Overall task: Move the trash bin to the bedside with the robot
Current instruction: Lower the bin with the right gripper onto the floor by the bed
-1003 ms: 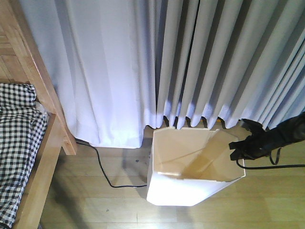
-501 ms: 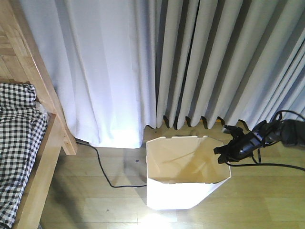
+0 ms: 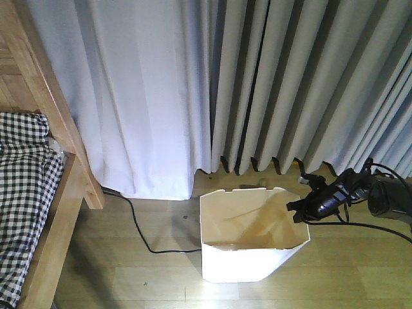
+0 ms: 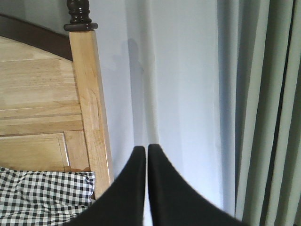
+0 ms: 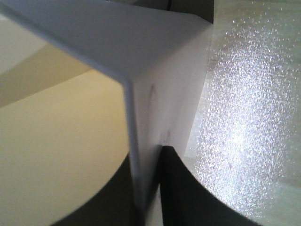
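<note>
We have the trash bin [image 3: 248, 248] standing upright on the wooden floor [image 3: 161, 283] in front of the grey curtains [image 3: 290, 84], well to the right of the bed [image 3: 38, 193], with a black cable [image 3: 145, 235] lying on the floor between the two. Our right hand [image 3: 301, 209] is clamped on the bin's right rim; the right wrist view shows the thin white wall [image 5: 141, 141] pinched between the two dark fingers [image 5: 181, 188], one inside the cream interior and one outside. Our left hand [image 4: 145, 155] hangs free with its fingertips together, holding nothing, facing the bedpost [image 4: 89, 94] and the checked bedding [image 4: 42, 193].

We judge the step in hand to be the drag toward the bedside, with most of the gap to the bed not yet covered. The next move calls for a steady pull leftward toward the bed frame, keeping the grip firm on a wall that looks light and flexible, and keeping the bin's base from catching on the cable or tipping as it slides.
</note>
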Tool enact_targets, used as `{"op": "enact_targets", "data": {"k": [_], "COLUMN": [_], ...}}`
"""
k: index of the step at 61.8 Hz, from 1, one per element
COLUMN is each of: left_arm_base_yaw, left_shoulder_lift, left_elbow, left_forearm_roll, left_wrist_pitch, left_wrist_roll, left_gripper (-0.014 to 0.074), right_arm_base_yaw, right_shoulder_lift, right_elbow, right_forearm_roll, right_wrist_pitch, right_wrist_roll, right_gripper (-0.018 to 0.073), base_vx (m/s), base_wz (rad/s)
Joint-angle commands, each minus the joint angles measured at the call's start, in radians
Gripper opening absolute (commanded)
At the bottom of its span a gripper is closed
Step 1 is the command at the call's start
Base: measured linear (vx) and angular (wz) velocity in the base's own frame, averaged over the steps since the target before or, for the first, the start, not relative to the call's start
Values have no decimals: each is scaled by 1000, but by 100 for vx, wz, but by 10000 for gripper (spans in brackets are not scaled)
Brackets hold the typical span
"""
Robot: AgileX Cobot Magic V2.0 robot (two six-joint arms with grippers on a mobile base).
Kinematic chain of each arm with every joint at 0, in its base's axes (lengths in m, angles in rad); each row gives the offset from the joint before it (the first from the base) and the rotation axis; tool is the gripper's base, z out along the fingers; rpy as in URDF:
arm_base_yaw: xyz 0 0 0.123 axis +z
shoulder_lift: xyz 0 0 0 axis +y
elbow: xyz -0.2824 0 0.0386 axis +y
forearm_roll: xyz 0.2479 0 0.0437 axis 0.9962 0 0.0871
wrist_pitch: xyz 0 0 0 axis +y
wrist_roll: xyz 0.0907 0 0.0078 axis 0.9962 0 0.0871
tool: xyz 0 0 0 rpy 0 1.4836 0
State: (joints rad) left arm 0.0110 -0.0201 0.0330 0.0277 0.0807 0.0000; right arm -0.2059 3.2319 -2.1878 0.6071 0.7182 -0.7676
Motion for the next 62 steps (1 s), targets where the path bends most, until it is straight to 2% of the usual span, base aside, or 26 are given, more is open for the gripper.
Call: {"op": "enact_targets", "data": {"k": [1, 12, 35, 42, 62], "left_arm_base_yaw": [-6, -6, -6, -6, -6], "left_shoulder_lift": [-7, -7, -7, -7, -7], "left_elbow": [12, 12, 12, 12, 12], "left_forearm_roll": [-9, -9, -9, -9, -9], "left_wrist_pitch": [-74, -74, -74, -74, -74], "left_wrist_roll": [-14, -14, -14, -14, -14], "left_gripper": [-6, -6, -6, -6, -6], "right_arm_base_yaw": [-4, -4, -4, -4, -4], "right_shoulder_lift": [-47, -46, -44, -44, -45], "right_elbow": [-35, -35, -35, -35, -35], "right_forearm_roll": [103, 98, 24, 24, -3], "right_wrist_pitch": [81, 71, 74, 67, 23], "right_wrist_roll": [5, 5, 50, 50, 98], "right_gripper": [17, 50, 150, 223, 499], "base_vx": [0, 0, 0, 0, 0], "base_wz": [0, 0, 0, 0, 0]}}
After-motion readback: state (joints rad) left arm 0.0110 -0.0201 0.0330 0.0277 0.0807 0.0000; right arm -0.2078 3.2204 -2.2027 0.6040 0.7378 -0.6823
